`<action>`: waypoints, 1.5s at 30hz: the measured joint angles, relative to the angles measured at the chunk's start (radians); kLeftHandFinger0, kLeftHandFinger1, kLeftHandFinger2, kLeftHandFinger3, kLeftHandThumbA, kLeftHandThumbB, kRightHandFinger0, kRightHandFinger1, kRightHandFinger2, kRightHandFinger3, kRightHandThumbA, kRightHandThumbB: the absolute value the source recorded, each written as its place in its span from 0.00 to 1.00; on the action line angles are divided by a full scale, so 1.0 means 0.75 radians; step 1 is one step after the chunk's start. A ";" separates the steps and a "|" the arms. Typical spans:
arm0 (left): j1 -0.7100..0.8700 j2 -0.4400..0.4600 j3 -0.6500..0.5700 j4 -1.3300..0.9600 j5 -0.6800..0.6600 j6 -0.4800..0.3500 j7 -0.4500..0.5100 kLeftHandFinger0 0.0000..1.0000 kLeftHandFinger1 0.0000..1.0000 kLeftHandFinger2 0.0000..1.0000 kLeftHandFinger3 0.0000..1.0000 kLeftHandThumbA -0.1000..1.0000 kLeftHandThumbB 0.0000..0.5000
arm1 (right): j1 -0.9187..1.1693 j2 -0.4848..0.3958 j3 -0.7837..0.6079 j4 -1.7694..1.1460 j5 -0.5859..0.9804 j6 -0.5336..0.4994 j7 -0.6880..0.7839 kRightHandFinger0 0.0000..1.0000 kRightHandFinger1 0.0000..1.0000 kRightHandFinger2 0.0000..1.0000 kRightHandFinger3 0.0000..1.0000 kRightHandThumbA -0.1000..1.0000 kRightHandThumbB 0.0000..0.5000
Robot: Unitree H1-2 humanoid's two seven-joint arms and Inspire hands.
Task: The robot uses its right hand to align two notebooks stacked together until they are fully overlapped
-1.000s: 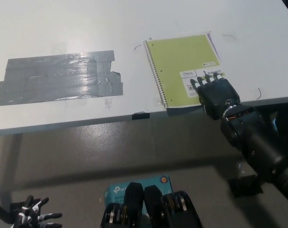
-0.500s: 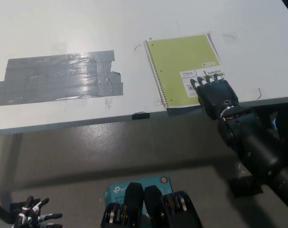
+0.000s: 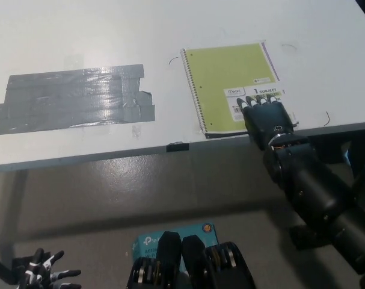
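Observation:
A lime-green spiral notebook (image 3: 230,81) lies on the white table (image 3: 170,30), its wire binding on the picture's left. A thin purple edge of a second notebook (image 3: 270,59) shows along its right side, and a dark strip shows along the near edge. My black right hand (image 3: 265,120) lies flat on the green cover's near right corner, fingers together over the white label. My black and white left hand (image 3: 45,276) rests low at the picture's bottom left, fingers spread, holding nothing.
A patch of grey tape strips (image 3: 74,97) covers the table's left part. The table's near edge (image 3: 110,155) carries a small black clip (image 3: 177,146). Below on the floor sits a teal box (image 3: 147,242).
My right hand has slid a little to the picture's left along the near edge of the stack, and the green notebook has shifted slightly left and away with it.

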 measured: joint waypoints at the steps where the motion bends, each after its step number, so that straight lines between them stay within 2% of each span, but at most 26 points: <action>1: 0.000 0.000 0.000 0.000 0.000 0.000 0.000 0.42 0.63 0.72 1.00 1.00 1.00 | -0.001 0.006 -0.005 0.003 0.000 0.009 0.000 1.00 1.00 1.00 1.00 1.00 1.00; 12: 0.001 -0.002 0.000 0.000 0.000 -0.016 0.000 0.38 0.62 0.71 1.00 1.00 1.00 | -0.019 0.076 -0.044 0.032 0.005 0.136 0.006 1.00 1.00 1.00 1.00 1.00 1.00; 17: 0.000 -0.002 0.000 -0.001 -0.001 -0.021 0.000 0.39 0.65 0.72 1.00 1.00 1.00 | -0.019 0.083 -0.078 0.030 0.003 0.162 0.018 1.00 1.00 1.00 1.00 1.00 1.00; 20: 0.001 -0.003 0.000 -0.002 -0.001 -0.022 0.000 0.39 0.63 0.70 1.00 1.00 1.00 | -0.019 0.081 -0.095 0.027 0.003 0.167 0.031 1.00 1.00 1.00 1.00 1.00 1.00; 27: 0.000 -0.004 0.000 -0.005 -0.001 -0.028 0.000 0.36 0.63 0.72 1.00 1.00 1.00 | -0.026 0.066 -0.098 0.027 0.005 0.167 0.046 1.00 1.00 1.00 1.00 1.00 1.00; 35: 0.001 -0.005 0.000 -0.009 -0.002 -0.028 0.000 0.37 0.62 0.70 1.00 1.00 1.00 | -0.045 0.031 -0.079 0.031 0.024 0.161 0.066 1.00 1.00 1.00 1.00 1.00 1.00; 45: -0.001 -0.005 0.000 -0.015 -0.002 -0.028 0.000 0.36 0.63 0.70 1.00 1.00 1.00 | -0.055 -0.036 0.001 0.032 0.026 0.060 0.062 1.00 1.00 1.00 1.00 1.00 1.00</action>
